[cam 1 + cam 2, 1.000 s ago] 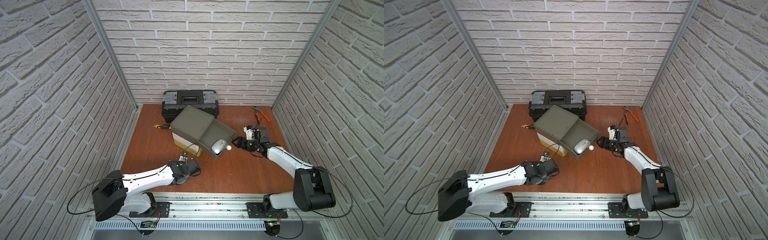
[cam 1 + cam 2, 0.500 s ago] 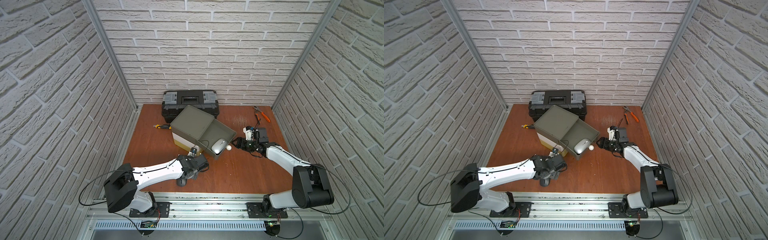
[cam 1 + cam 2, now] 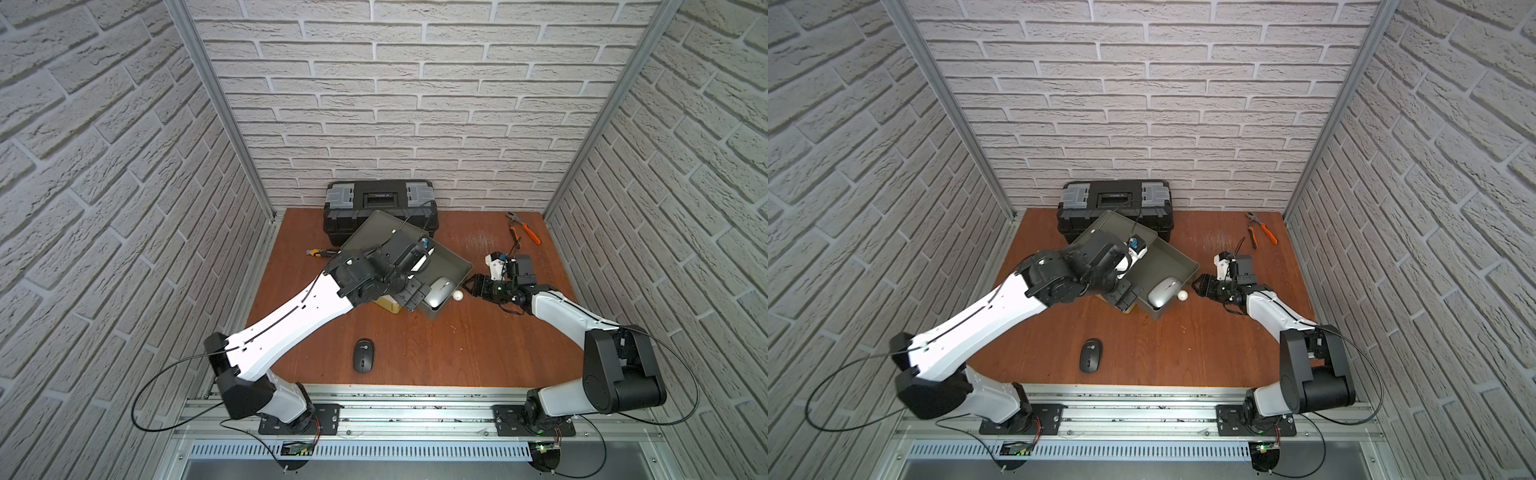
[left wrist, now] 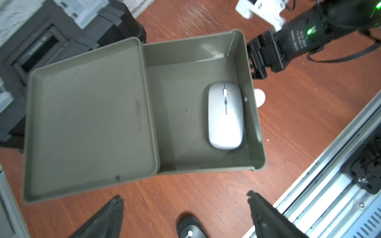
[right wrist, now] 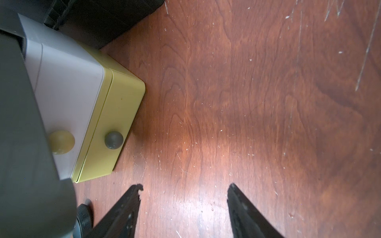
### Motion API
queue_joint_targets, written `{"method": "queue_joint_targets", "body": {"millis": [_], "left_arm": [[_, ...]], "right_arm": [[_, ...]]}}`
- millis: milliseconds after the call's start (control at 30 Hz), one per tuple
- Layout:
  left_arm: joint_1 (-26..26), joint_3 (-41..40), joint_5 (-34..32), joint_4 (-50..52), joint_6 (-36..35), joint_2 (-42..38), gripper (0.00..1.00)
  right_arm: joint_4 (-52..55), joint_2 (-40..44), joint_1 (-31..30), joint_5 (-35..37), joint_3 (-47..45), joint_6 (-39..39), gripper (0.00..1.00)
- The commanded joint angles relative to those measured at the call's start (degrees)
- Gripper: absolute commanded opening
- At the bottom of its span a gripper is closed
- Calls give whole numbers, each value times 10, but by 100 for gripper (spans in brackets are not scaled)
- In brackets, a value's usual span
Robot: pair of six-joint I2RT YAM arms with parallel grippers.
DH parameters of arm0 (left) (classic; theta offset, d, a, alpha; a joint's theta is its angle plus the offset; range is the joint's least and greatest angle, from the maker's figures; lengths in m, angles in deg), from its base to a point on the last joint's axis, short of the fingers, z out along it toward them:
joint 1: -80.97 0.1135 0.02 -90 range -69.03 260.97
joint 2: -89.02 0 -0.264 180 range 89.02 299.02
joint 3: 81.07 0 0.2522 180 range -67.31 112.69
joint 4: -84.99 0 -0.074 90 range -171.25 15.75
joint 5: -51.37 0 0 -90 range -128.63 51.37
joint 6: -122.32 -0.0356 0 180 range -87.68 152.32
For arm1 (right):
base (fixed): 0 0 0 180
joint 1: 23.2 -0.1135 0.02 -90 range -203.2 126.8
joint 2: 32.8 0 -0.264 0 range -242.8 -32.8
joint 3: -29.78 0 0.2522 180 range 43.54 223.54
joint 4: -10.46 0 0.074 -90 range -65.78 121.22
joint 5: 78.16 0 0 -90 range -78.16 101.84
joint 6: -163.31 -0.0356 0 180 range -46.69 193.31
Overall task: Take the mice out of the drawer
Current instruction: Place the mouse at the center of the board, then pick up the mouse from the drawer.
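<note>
Change: your left gripper (image 4: 185,196) no longer sits low at the near edge. It has let go of the black mouse (image 3: 363,355) and swung back over the drawer (image 4: 195,51).
Black mouse: it lies alone on the table (image 3: 478,353), near side, left of centre, well apart from the drawer.
Meaning: one mouse is out. Judged from this, your next pick is the one still inside.
Silver mouse (image 4: 225,115): it lies flat on the drawer floor at the right end, against the wall that carries the white knob (image 3: 458,295).
Left tool: jaws wide with nothing between them, above the drawer's near edge.
Right tool: the right gripper (image 5: 185,185) is just beside the drawer's far right corner. Its fingers stand part way apart over bare wood and hold nothing. You cannot tell whether it touches the drawer wall.
Count, mice: two in view, one black out and one silver in.
Count, drawers: three. The olive one is pulled out on top; the grey drawer (image 5: 68,92) and yellow drawer (image 5: 115,123) below it are both closed.
Count, other: one toolbox (image 3: 380,199), one pair of pliers (image 3: 523,228) and one utility knife (image 3: 320,252), all toward the far side.
</note>
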Motion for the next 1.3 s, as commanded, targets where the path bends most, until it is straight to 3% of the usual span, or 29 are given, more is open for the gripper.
{"method": "queue_joint_targets", "body": {"millis": [0,133,167,567,867,1267], "left_arm": [[26,34,109,-22,-136,64,88],[46,76,157,-33,-177,110,68],[46,85,157,-34,-182,119,67],[40,139,195,-30,-200,174,69],[46,164,218,-12,-217,225,69],[60,235,226,87,-250,287,76]], "right_arm": [[-12,20,-2,-7,1,3,69],[-11,18,-2,-1,-2,7,69],[-13,16,-2,-2,-2,7,69],[-53,-21,-3,-20,-5,-11,69],[-134,-108,-4,-52,8,-64,68],[-209,-160,-17,-106,19,-98,68]]}}
